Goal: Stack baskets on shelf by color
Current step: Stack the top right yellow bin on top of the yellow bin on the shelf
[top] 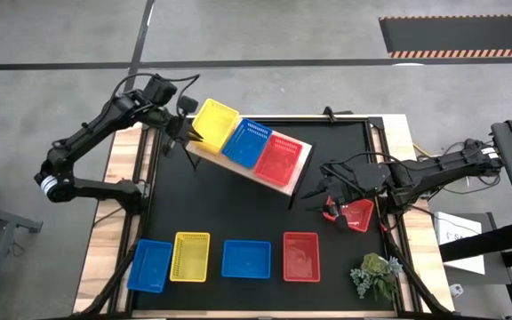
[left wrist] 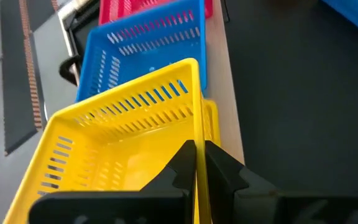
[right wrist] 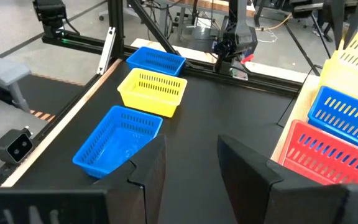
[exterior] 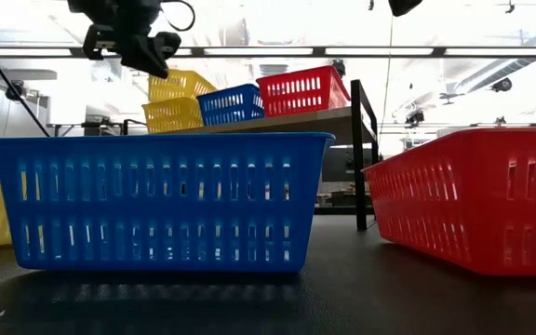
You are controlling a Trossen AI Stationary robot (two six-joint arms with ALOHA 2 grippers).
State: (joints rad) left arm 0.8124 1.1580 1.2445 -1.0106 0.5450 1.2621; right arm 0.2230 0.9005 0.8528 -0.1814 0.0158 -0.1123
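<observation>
While the left hand (left wrist: 199, 163) pinches the tilted yellow basket's (top: 213, 122) rim over its twin on the shelf (top: 299, 174), level it before release; the right hand (right wrist: 190, 163) waits wide.

Glossy slotted plastic on every basket: the yellow basket (left wrist: 123, 143) gleams, the blue basket (exterior: 161, 200) shines smooth. The shelf (top: 293, 178) shows pale bare wood on thin black metal legs (exterior: 357, 154). Matt black table top (top: 238, 213), light wood along its edges.

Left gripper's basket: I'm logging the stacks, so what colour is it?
Yellow plastic mesh basket, clearest in the left wrist view.
</observation>
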